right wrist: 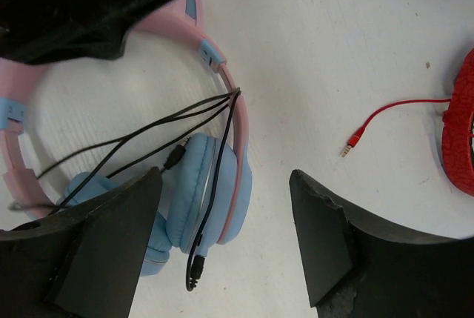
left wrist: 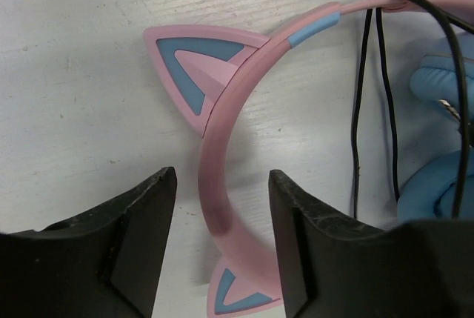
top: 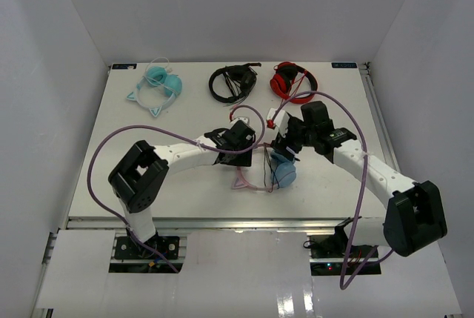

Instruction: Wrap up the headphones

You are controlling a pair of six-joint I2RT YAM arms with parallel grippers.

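Note:
The headphones lie on the white table near its middle, with light-blue ear cups (top: 284,172) and a pink cat-ear headband (top: 244,181). In the left wrist view, my left gripper (left wrist: 222,210) is open and straddles the pink headband (left wrist: 222,147), with a gap on both sides. The thin black cable (left wrist: 358,110) hangs in loops over the band beside an ear cup (left wrist: 437,84). In the right wrist view, my right gripper (right wrist: 226,184) is open above an ear cup (right wrist: 196,184). The cable (right wrist: 148,129) is draped loosely across the band, and its plug lies by the cup.
At the back of the table lie a teal pair (top: 159,84), a black pair (top: 232,81) and a red pair (top: 291,79). The red pair's jack plug (right wrist: 354,140) lies close to my right gripper. White walls enclose the table on three sides.

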